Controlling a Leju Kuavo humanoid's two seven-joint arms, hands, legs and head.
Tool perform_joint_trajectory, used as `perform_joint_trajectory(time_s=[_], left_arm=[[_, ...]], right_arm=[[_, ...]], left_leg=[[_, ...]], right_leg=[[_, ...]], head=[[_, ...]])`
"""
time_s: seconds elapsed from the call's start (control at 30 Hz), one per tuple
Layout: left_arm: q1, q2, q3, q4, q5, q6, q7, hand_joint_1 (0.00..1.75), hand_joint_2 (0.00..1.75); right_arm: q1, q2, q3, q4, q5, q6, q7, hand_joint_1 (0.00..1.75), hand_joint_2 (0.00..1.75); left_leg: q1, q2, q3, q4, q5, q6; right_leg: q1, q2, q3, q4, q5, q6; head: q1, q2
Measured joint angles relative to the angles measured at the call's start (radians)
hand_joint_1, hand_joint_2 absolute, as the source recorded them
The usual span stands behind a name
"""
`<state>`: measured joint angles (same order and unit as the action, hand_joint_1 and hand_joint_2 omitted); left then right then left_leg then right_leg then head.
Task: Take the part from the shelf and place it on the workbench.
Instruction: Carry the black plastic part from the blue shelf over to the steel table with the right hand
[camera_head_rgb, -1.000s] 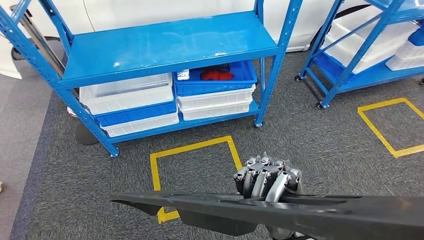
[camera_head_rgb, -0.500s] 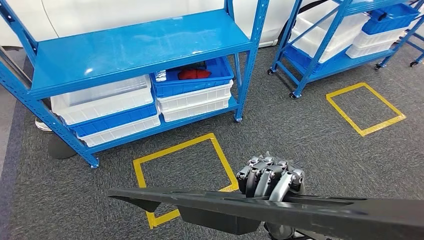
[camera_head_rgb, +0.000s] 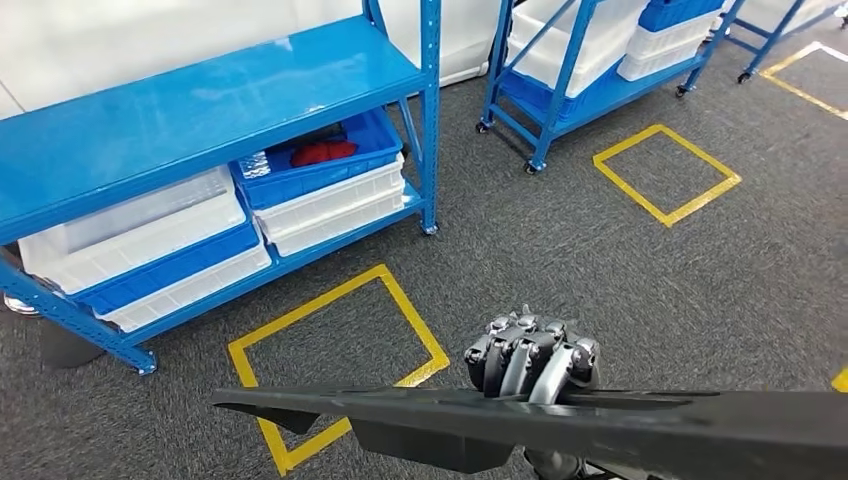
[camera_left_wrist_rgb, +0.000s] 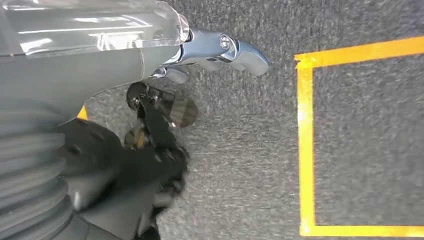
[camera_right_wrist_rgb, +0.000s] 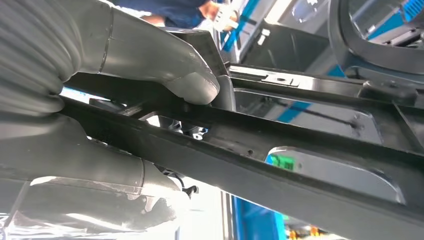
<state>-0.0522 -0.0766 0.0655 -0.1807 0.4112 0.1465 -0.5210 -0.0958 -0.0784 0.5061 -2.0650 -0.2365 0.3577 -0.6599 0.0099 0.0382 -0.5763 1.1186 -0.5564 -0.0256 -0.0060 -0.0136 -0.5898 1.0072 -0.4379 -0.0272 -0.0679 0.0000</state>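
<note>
A long, flat black plastic part stretches across the bottom of the head view, from lower centre-left out past the right edge, and the right hand grips it at mid-length, its dark fingers curled over the top edge and clamped on the part. In the right wrist view the thick grey thumb presses down on the part's black ribbed bar. The left hand hangs over grey carpet with nothing in it, its fingers loosely apart. Beside it on the floor runs a yellow tape outline. In the upper left of the head view stands a blue metal shelf rack. Its lower level holds stacked white and blue plastic bins at the left, and at the right an open blue bin sitting on white ones; inside the blue bin lie a red object and a small white patterned piece. A yellow tape square marks the carpet in front of the rack. At the top right a second blue rack on castors carries white bins and a blue bin, with another yellow square before it.
</note>
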Motion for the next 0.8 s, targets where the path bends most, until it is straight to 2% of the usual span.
perform_joint_trajectory(time_s=[0.03,0.07,0.1,0.13,0.17,0.2,0.27,0.3,0.33,0.37,0.4,0.43,0.47,0.53,0.57,0.6,0.63,0.67,0.7,0.73,0.77,0.8], left_arm=[[0.003,0.001,0.0,0.0,0.0,0.026,0.009,0.0,1.75],[0.006,0.003,0.0,0.0,0.0,0.053,0.02,0.0,1.75],[0.008,0.005,-0.001,0.0,0.0,0.079,0.032,0.0,1.75],[0.011,0.009,-0.004,0.0,0.0,0.105,0.046,0.0,1.75],[0.012,0.015,-0.007,0.0,0.0,0.127,0.058,0.0,1.75],[0.013,0.022,-0.01,0.0,0.0,0.144,0.07,0.0,1.75],[0.017,0.04,-0.015,0.0,0.0,0.166,0.089,0.0,1.75],[0.018,0.049,-0.017,0.001,0.0,0.173,0.097,0.0,1.75],[0.019,0.058,-0.019,0.001,0.0,0.178,0.104,0.0,1.75],[0.019,0.066,-0.022,0.001,0.0,0.182,0.11,0.0,1.75],[0.018,0.073,-0.025,0.001,0.0,0.184,0.117,0.0,1.75],[0.017,0.08,-0.029,0.001,0.002,0.185,0.127,0.0,1.75],[0.018,0.086,-0.032,0.001,0.003,0.183,0.139,0.0,1.75],[0.019,0.097,-0.04,0.001,0.003,0.17,0.168,0.0,1.75],[0.019,0.102,-0.044,0.001,0.002,0.158,0.185,0.0,1.75],[0.019,0.106,-0.048,0.001,0.002,0.148,0.2,0.0,1.75],[0.018,0.11,-0.053,0.001,0.002,0.139,0.214,0.0,1.75],[0.017,0.114,-0.058,0.001,0.002,0.133,0.229,0.0,1.75],[0.016,0.117,-0.061,0.001,0.002,0.13,0.24,0.0,1.75],[0.014,0.12,-0.064,0.001,0.002,0.13,0.252,0.0,1.75],[0.013,0.122,-0.066,0.001,0.002,0.131,0.261,0.0,1.75],[0.013,0.125,-0.068,0.001,0.002,0.134,0.269,0.0,1.75]], right_arm=[[-0.003,0.0,0.001,0.0,-0.004,-0.005,0.001,1.75,1.75],[-0.002,0.0,0.002,0.001,-0.007,-0.012,0.0,1.75,1.75],[0.001,-0.001,0.002,0.002,-0.008,-0.021,-0.004,1.75,1.75],[0.007,-0.002,0.002,0.004,-0.007,-0.03,-0.011,1.75,1.75],[0.014,-0.005,0.002,0.005,-0.004,-0.037,-0.018,1.75,1.75],[0.022,-0.007,0.002,0.005,0.001,-0.041,-0.023,1.75,1.75],[0.037,-0.01,0.002,0.005,0.016,-0.041,-0.027,1.75,1.75],[0.044,-0.011,0.002,0.005,0.023,-0.038,-0.027,1.75,1.75],[0.052,-0.012,0.002,0.005,0.028,-0.035,-0.027,1.75,1.75],[0.058,-0.013,0.001,0.005,0.031,-0.033,-0.027,1.75,1.75],[0.062,-0.015,0.001,0.006,0.032,-0.033,-0.027,1.75,1.75],[0.062,-0.016,0.001,0.006,0.029,-0.036,-0.027,1.75,1.75],[0.059,-0.017,0.0,0.006,0.024,-0.042,-0.027,1.75,1.75],[0.046,-0.021,-0.002,0.01,0.008,-0.061,-0.026,1.75,1.75],[0.041,-0.022,-0.005,0.013,0.0,-0.073,-0.026,1.75,1.75],[0.039,-0.025,-0.01,0.017,-0.006,-0.085,-0.026,1.75,1.75],[0.037,-0.027,-0.016,0.02,-0.01,-0.097,-0.026,1.75,1.75],[0.035,-0.03,-0.022,0.024,-0.011,-0.109,-0.027,1.75,1.75],[0.033,-0.033,-0.026,0.026,-0.012,-0.119,-0.027,1.75,1.75],[0.029,-0.036,-0.032,0.029,-0.015,-0.129,-0.027,1.75,1.75],[0.021,-0.039,-0.039,0.032,-0.025,-0.133,-0.025,1.75,1.75],[0.01,-0.043,-0.051,0.035,-0.044,-0.13,-0.021,1.75,1.75]], left_leg=[[0.0,-0.018,-0.032,0.069,-0.034,-0.001],[0.0,-0.026,-0.061,0.133,-0.059,-0.002],[0.001,-0.029,-0.079,0.168,-0.065,-0.003],[0.001,-0.03,-0.08,0.167,-0.051,-0.003],[0.001,-0.032,-0.062,0.127,-0.019,-0.002],[0.003,-0.044,-0.033,0.059,0.021,0.0],[0.007,-0.095,0.019,-0.061,0.067,0.005],[0.008,-0.114,0.031,-0.09,0.072,0.008],[0.008,-0.122,0.033,-0.098,0.069,0.011],[0.007,-0.112,0.034,-0.101,0.072,0.014],[0.008,-0.1,0.035,-0.105,0.075,0.02],[0.01,-0.087,0.037,-0.109,0.079,0.026],[0.011,-0.073,0.039,-0.113,0.082,0.032],[0.009,-0.045,0.039,-0.116,0.083,0.04],[0.008,-0.031,0.038,-0.116,0.083,0.042],[0.007,-0.018,0.038,-0.116,0.082,0.042],[0.007,-0.004,0.038,-0.116,0.081,0.042],[0.006,0.008,0.039,-0.116,0.08,0.041],[0.006,0.018,0.041,-0.116,0.079,0.039],[0.006,0.028,0.043,-0.116,0.077,0.036],[0.004,0.036,0.045,-0.115,0.075,0.031],[0.002,0.044,0.047,-0.115,0.073,0.026]], right_leg=[[0.0,0.012,-0.002,0.0,0.001,-0.003],[0.001,0.026,-0.003,0.001,0.002,-0.004],[0.002,0.039,-0.004,0.002,0.003,-0.005],[0.002,0.053,-0.004,0.003,0.003,-0.004],[0.002,0.067,-0.004,0.006,0.002,-0.004],[0.002,0.08,-0.004,0.009,0.002,-0.002],[0.002,0.104,-0.011,0.018,0.0,0.006],[0.001,0.114,-0.017,0.022,0.001,0.011],[-0.001,0.125,-0.022,0.023,0.004,0.018],[-0.002,0.137,-0.025,0.022,0.008,0.026],[-0.003,0.138,-0.028,0.023,0.009,0.031],[0.0,0.123,-0.033,0.032,0.003,0.036],[0.002,0.097,-0.047,0.059,-0.014,0.04],[0.001,0.039,-0.101,0.17,-0.074,0.047],[-0.002,0.027,-0.133,0.237,-0.101,0.05],[-0.006,0.022,-0.156,0.285,-0.116,0.053],[-0.009,0.019,-0.161,0.298,-0.111,0.056],[-0.01,0.014,-0.144,0.269,-0.09,0.056],[-0.011,0.004,-0.108,0.204,-0.058,0.054],[-0.008,-0.016,-0.066,0.127,-0.032,0.05],[-0.004,-0.032,-0.033,0.066,-0.014,0.043],[0.001,-0.042,-0.013,0.027,-0.007,0.037]], head=[[0.0,0.0],[0.0,0.0],[0.0,0.0],[0.0,0.0],[0.0,0.0],[0.0,0.0],[0.0,0.0],[0.0,0.0],[0.0,0.0],[0.0,0.0],[0.0,0.0],[0.0,0.0],[0.0,0.0],[0.0,0.0],[0.0,0.0],[0.0,0.0],[0.0,0.0],[0.0,0.0],[0.0,0.0],[0.0,0.0],[0.0,0.0],[0.0,0.0]])
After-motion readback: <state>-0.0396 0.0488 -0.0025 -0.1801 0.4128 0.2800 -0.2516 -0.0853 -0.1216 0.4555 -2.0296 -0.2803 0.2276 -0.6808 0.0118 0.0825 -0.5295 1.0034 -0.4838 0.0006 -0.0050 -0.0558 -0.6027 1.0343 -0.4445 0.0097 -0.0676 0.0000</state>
